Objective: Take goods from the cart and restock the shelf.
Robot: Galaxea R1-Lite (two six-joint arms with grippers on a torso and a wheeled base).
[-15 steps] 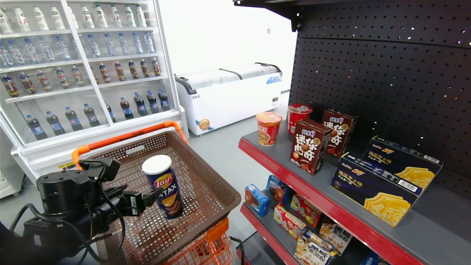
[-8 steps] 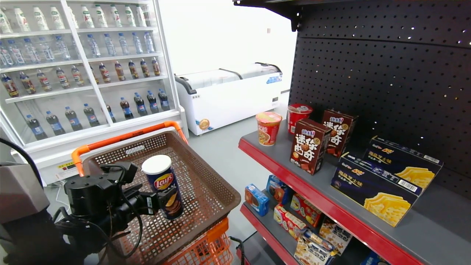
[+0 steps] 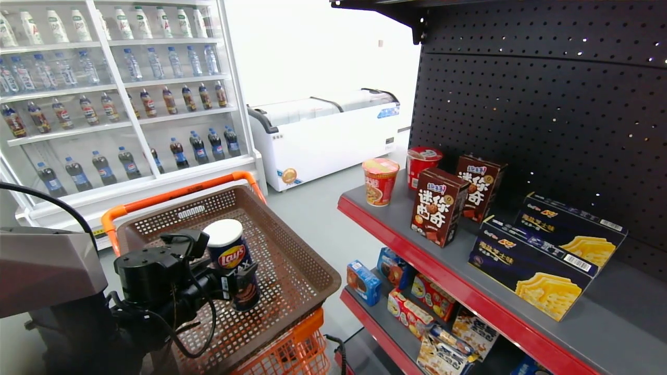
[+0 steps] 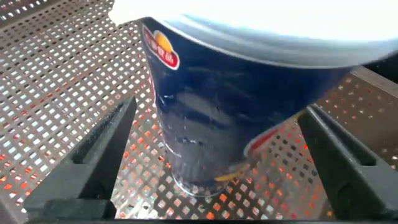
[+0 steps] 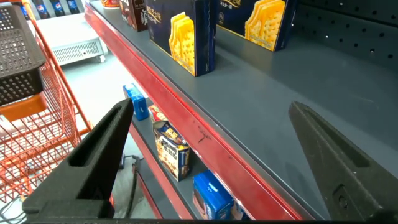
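chip can point(image 3: 232, 260) stands in the cart basket point(image 3: 292, 260), with the left end effector point(image 4: 217, 109) around it

the head view shows the tall blue can with its white lid standing upright in the brown basket, beside the shelf point(image 3: 396, 229). the left wrist view shows it closer: the left end effector is released, one finger on each side of the can and a little gap at each. the right wrist view shows the right end effector point(image 5: 211, 109) released too, fingers wide apart near the grey shelf board with the blue cracker boxes point(image 5: 183, 31).
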